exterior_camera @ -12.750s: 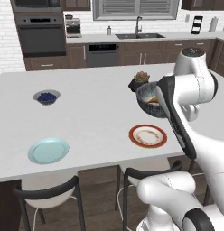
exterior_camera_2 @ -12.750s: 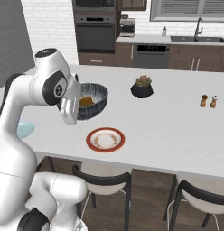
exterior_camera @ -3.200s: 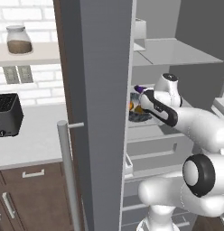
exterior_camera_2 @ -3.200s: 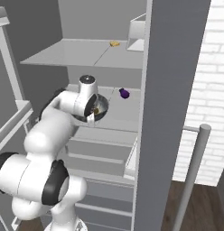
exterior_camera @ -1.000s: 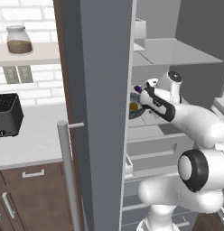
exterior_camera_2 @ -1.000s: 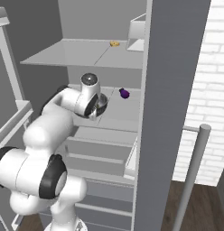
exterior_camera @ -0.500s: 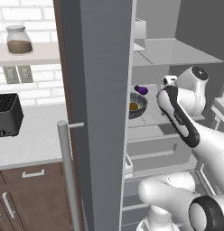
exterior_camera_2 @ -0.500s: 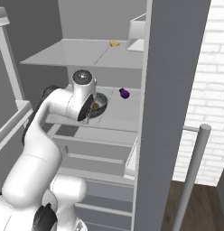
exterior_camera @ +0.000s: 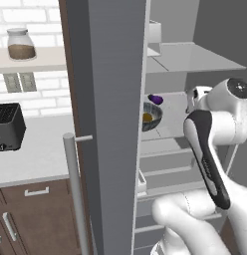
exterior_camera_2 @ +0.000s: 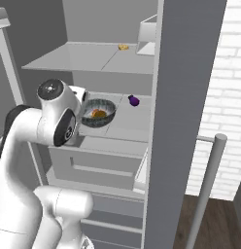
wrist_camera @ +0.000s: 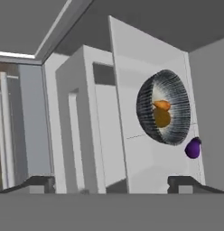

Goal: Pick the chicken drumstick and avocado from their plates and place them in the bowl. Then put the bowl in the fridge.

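The dark patterned bowl (exterior_camera: 152, 115) (exterior_camera_2: 98, 113) (wrist_camera: 164, 108) stands on a white middle shelf inside the open fridge (exterior_camera: 195, 57) (exterior_camera_2: 83, 58). Inside it lie the orange-brown chicken drumstick (wrist_camera: 161, 104) (exterior_camera_2: 98, 113) and, just beside it, the olive-brown avocado (wrist_camera: 162, 118). My gripper (wrist_camera: 111, 182) is open with nothing between its fingers. It is drawn back from the shelf, well clear of the bowl and pointed towards it. The plates are out of view.
A small purple eggplant (exterior_camera: 155, 99) (exterior_camera_2: 134, 100) (wrist_camera: 193, 148) lies on the same shelf behind the bowl. The grey fridge door (exterior_camera: 108, 109) (exterior_camera_2: 183, 107) stands open beside me, its bar handle (exterior_camera: 75, 189) (exterior_camera_2: 207, 185) close. White drawers (exterior_camera_2: 93, 163) sit below the shelf.
My gripper has let go of the bowl and drawn back from it. The bowl rests on the shelf by itself, with the food still inside.
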